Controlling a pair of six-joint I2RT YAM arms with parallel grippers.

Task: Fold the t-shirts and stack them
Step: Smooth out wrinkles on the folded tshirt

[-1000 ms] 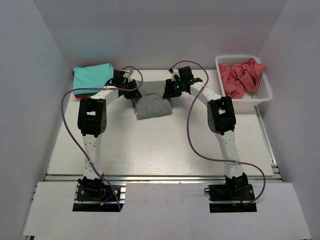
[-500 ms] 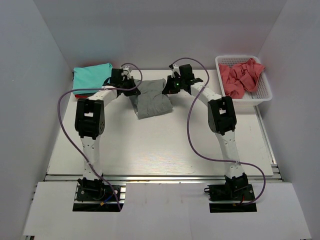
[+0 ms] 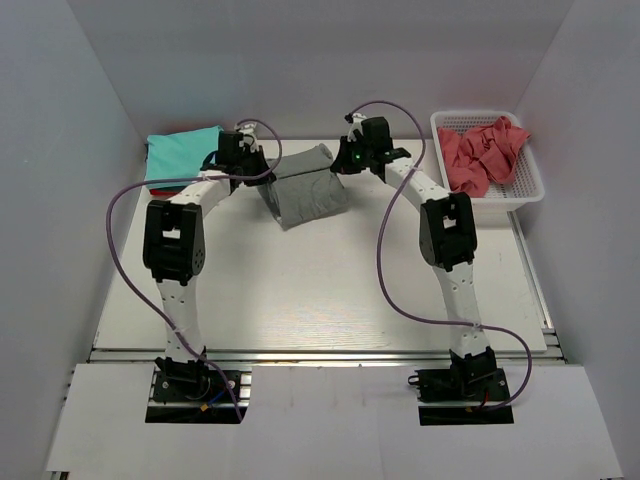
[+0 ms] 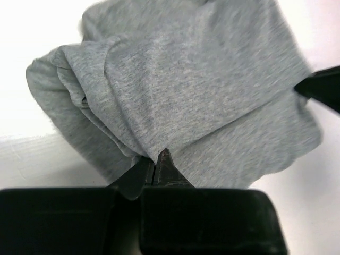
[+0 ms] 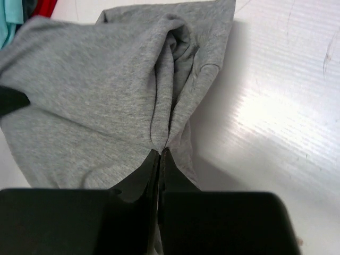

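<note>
The grey t-shirt (image 3: 308,190) hangs folded between my two grippers at the back middle of the table. My left gripper (image 3: 262,163) is shut on its left edge; in the left wrist view (image 4: 155,159) the cloth (image 4: 191,90) is pinched at the fingertips. My right gripper (image 3: 340,160) is shut on its right edge; in the right wrist view (image 5: 161,153) a fold of the cloth (image 5: 95,101) is pinched. A folded teal t-shirt (image 3: 182,150) lies at the back left with a red one (image 3: 160,184) just showing under it. Coral-pink t-shirts (image 3: 482,152) lie crumpled in the basket.
The white mesh basket (image 3: 530,180) stands at the back right by the right wall. White walls close in the left, back and right sides. The white table (image 3: 320,290) stretches in front of the shirt. Purple cables loop beside both arms.
Both grippers have moved toward the back of the table, lifting the grey t-shirt's far edge; the shirt now hangs taut between them instead of lying bunched.
</note>
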